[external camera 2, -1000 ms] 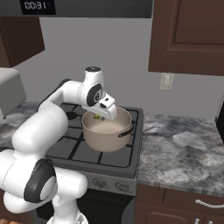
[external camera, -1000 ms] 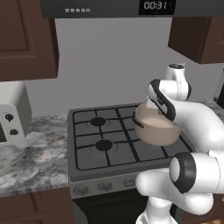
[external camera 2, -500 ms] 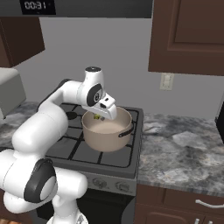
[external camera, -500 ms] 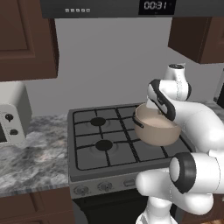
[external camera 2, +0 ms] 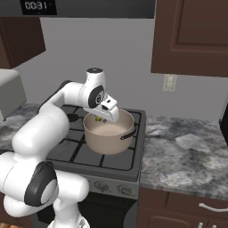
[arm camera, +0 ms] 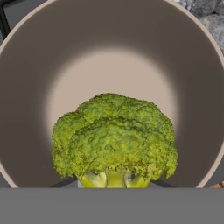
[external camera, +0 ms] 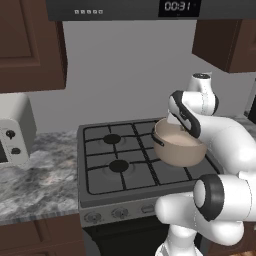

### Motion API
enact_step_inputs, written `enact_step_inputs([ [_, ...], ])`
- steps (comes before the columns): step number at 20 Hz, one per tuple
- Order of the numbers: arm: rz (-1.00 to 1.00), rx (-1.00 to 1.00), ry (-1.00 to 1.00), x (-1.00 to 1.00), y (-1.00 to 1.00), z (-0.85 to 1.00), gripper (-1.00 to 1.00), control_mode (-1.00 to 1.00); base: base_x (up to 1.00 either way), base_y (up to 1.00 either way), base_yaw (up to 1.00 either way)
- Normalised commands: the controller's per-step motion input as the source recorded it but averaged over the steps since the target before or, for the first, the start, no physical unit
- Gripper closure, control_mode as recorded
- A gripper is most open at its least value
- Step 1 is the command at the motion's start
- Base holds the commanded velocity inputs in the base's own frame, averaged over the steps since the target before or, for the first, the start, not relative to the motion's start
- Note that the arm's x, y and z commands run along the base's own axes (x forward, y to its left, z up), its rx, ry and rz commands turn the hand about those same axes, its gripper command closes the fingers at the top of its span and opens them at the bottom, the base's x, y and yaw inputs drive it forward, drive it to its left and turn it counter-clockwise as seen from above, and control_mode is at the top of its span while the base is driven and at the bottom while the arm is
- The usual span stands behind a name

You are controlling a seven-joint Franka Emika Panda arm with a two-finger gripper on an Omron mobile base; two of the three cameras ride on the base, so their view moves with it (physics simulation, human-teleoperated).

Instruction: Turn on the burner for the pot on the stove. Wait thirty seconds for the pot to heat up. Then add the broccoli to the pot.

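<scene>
Grey metal with black cast-iron grates, the stove (external camera: 125, 170) is standing between two stretches of mottled stone table (external camera 2: 187, 151), with its row of small round knobs (external camera: 120, 213) running along the near front edge. Dark wooden cabinets (external camera 2: 191, 35) are hanging above on both sides, and a clock display (external camera: 177, 7) is glowing on the dark panel over the range. A white boxy appliance with dark dials (external camera: 12, 135) is sitting on the table to the left of the stove.

On the right side of the stovetop, the beige-tan pot (external camera 2: 109, 132) is resting on the grate, its paler inside facing up and one dark side handle (external camera 2: 128, 135) sticking out toward the right. The two round black burners (external camera: 119, 165) on the left half are lying uncovered.

The white arm is reaching over the pot's far rim, and the end effector (external camera 2: 101, 118) is hanging just above the pot's opening. Its jaws are closing narrowly on the pale stalk of the broccoli (arm camera: 114, 139), gripping it from below the head. In the hand view the yellow-green floret is sitting directly over the middle of the pot's round floor, with the pot's wall ringing it on all sides. In the right base view the broccoli (external camera 2: 99, 119) is showing as a tiny green speck at the fingertips, above the pot's inside and not touching its bottom.
</scene>
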Motion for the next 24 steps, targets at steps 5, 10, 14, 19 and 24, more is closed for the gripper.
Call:
enact_step_inputs([
  [5, 0.0, 0.0, 0.0, 0.0, 0.0, 0.0, 1.0, -1.0, 0.0, 0.0, 0.0],
  [10, 0.0, 0.0, 0.0, 0.0, 0.0, 0.0, 1.0, -1.0, 0.0, 0.0, 0.0],
  [14, 0.0, 0.0, 0.0, 0.0, 0.0, 0.0, 1.0, -1.0, 0.0, 0.0, 0.0],
  [19, 0.0, 0.0, 0.0, 0.0, 0.0, 0.0, 1.0, -1.0, 0.0, 0.0, 0.0],
  [24, 0.0, 0.0, 0.0, 0.0, 0.0, 0.0, 1.0, -1.0, 0.0, 0.0, 0.0],
])
